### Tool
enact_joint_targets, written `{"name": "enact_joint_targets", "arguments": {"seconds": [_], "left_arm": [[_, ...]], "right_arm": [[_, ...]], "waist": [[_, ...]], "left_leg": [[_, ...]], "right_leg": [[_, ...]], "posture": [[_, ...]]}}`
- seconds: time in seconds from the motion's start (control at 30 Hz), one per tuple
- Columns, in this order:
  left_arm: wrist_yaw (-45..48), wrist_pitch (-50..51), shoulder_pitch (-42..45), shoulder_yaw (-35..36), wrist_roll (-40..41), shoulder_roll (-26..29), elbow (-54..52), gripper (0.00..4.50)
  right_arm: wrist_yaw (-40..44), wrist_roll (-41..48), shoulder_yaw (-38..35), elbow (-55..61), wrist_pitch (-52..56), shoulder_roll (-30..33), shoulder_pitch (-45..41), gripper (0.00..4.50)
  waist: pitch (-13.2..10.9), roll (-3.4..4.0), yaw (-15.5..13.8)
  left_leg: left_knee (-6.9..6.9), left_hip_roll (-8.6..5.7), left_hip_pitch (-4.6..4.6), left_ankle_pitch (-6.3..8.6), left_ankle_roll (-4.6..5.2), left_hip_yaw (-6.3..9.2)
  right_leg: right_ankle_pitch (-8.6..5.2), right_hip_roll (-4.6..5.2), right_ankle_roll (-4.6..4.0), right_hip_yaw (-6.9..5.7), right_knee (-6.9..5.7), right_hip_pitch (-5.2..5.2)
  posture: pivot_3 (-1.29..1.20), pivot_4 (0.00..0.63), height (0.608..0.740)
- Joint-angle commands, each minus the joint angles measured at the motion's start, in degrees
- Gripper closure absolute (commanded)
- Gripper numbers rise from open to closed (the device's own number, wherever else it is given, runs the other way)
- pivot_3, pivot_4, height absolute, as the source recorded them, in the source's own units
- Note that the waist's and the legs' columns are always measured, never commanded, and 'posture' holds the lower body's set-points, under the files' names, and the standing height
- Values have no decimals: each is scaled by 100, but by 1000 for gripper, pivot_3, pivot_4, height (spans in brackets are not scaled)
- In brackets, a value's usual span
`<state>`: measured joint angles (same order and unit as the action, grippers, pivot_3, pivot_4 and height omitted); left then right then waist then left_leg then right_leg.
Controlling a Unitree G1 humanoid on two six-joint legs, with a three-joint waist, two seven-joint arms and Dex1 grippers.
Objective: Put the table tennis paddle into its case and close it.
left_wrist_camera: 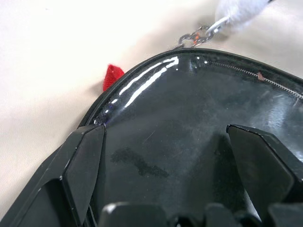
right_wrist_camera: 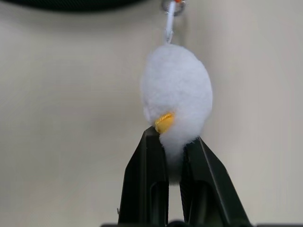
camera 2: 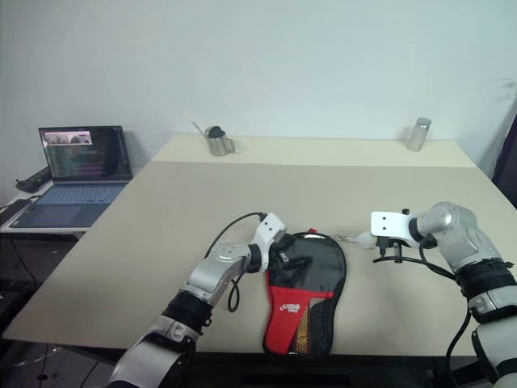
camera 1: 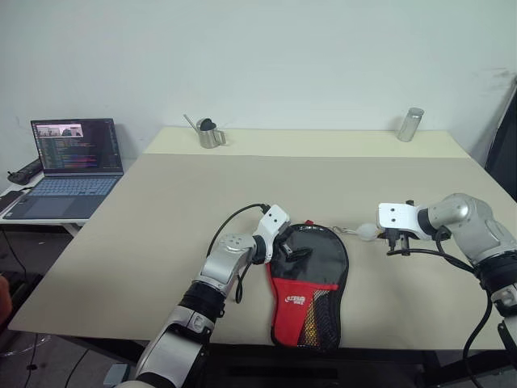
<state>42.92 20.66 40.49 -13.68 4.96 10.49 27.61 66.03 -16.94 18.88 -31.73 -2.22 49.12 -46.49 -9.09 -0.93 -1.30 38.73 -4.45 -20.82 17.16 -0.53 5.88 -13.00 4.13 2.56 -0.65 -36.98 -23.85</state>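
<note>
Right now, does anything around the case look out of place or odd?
Nothing is spilled or damaged. One oddity: the right gripper pinches the white plush charm, not the zipper, its chain stretched out from the case. A red tab pokes from the rim.

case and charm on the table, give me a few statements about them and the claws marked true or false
1. The right claw is shut on the plush charm. True.
2. The left claw is closed tight. False: its fingers stand wide apart over the black face of the case.
3. The case lies flat on the table, its red part nearer the robot. True.
4. The charm is loose from the case. False: a small chain links it to the case's edge.
5. The laptop sits on the same table as the case. False: it is on a separate lower surface off to the left.
</note>
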Motion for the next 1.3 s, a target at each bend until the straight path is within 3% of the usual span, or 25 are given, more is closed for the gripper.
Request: {"name": "enact_joint_targets", "arguments": {"seconds": [0.03,0.23,0.47,0.63,0.77,0.97,1.3], "left_arm": [[-96,96,-112,-27,-171,76,219,0],[-90,108,-155,-19,-203,100,181,0],[-108,52,-117,-22,-256,123,288,0],[-136,-30,-9,-34,-293,122,524,0],[-153,-92,106,-59,-323,90,714,0],[-147,-165,206,-76,-357,30,865,0],[218,-303,108,165,1,116,457,0]], "right_arm": [[-7,-179,-64,-203,-139,287,-140,4492],[927,104,-134,348,-181,930,330,4492],[2227,1617,-894,3149,890,2141,2345,4492],[2367,2506,-1489,5192,1594,2827,4139,4492],[2133,2517,-1399,6002,1755,2980,4934,4492],[1648,1973,-769,5967,2188,2508,4310,4492],[1442,1425,-446,5236,2230,2216,3086,4492]], "waist": [[0,0,6],[0,1,6],[3,12,-1],[3,16,-39],[2,8,-94],[1,3,-102],[-1,0,-20]], "left_leg": [[0,1,1,0,0,0],[1,2,2,0,0,0],[3,2,3,4,2,14],[10,4,8,8,7,29],[15,0,9,15,18,33],[17,-2,9,16,15,31],[17,2,13,16,15,30]], "right_leg": [[0,0,0,0,0,1],[0,-2,0,-1,1,4],[-2,2,4,-11,9,18],[-19,5,32,-24,14,38],[-22,13,43,-33,21,50],[-26,15,50,-31,25,50],[-26,12,50,-29,21,49]], "posture": [[0,150,740],[0,150,740],[0,150,740],[0,150,740],[0,150,740],[0,150,740],[0,150,740]]}}
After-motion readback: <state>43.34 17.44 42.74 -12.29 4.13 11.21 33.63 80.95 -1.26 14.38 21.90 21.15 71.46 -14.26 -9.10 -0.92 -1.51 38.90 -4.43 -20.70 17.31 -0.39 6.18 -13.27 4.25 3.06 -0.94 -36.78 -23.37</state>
